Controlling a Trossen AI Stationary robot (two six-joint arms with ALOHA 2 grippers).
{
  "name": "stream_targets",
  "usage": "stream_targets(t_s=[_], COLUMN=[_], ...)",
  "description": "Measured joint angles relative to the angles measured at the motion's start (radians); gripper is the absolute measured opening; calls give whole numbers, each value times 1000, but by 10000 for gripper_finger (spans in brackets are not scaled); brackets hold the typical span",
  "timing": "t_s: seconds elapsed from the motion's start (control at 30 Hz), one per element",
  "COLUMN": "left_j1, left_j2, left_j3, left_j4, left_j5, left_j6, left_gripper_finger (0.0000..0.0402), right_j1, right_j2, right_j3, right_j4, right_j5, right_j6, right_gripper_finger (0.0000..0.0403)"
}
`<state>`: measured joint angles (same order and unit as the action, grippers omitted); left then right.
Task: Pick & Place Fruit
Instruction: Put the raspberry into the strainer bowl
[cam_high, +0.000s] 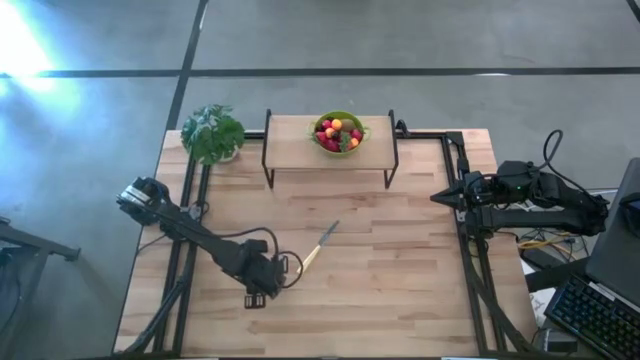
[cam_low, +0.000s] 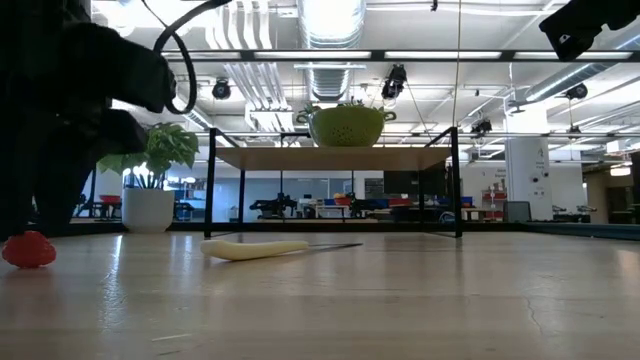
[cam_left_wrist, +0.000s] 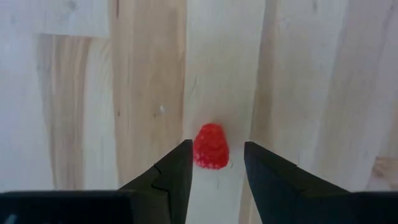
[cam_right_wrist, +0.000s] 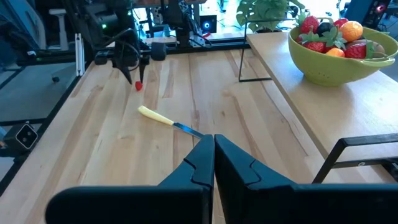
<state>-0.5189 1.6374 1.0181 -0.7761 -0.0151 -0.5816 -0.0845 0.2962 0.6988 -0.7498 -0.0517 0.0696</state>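
You see two matte black jointed arms: the left arm (cam_high: 205, 240) carries looped black cable; the right arm (cam_high: 530, 200) trails cables too; wedge-shaped black fingers (cam_left_wrist: 171, 177).

A bowl (cam_high: 339, 134) of fruit (cam_high: 338, 131) sits on the raised shelf (cam_high: 300, 146) behind the knife (cam_high: 319, 246); 1 berry (cam_left_wrist: 211, 147) lies, apparently untouched, between the left gripper (cam_left_wrist: 216, 167) fingers.
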Motion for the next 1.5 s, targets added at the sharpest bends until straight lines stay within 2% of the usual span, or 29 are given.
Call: stream_targets(t_s=[0.53,0.77,1.03,1.3,1.5], left_j1=[-2,-2,-2,-2,-2], left_j2=[-2,-3,-3,-2,-1], left_j3=[-123,-133,-134,-134,-121], left_j4=[136,144,144,147,144], left_j5=[-9,-10,-10,-10,-25], left_j6=[-44,-9,10,10,3], left_gripper_finger=[149,143,87,100,92], right_j1=[0,0,0,0,0], right_j2=[0,0,0,0,0], right_j3=[0,0,0,0,0], right_j4=[0,0,0,0,0], right_j5=[0,0,0,0,0], right_j6=[0,0,0,0,0], right_gripper_finger=[8,8,8,8,8])
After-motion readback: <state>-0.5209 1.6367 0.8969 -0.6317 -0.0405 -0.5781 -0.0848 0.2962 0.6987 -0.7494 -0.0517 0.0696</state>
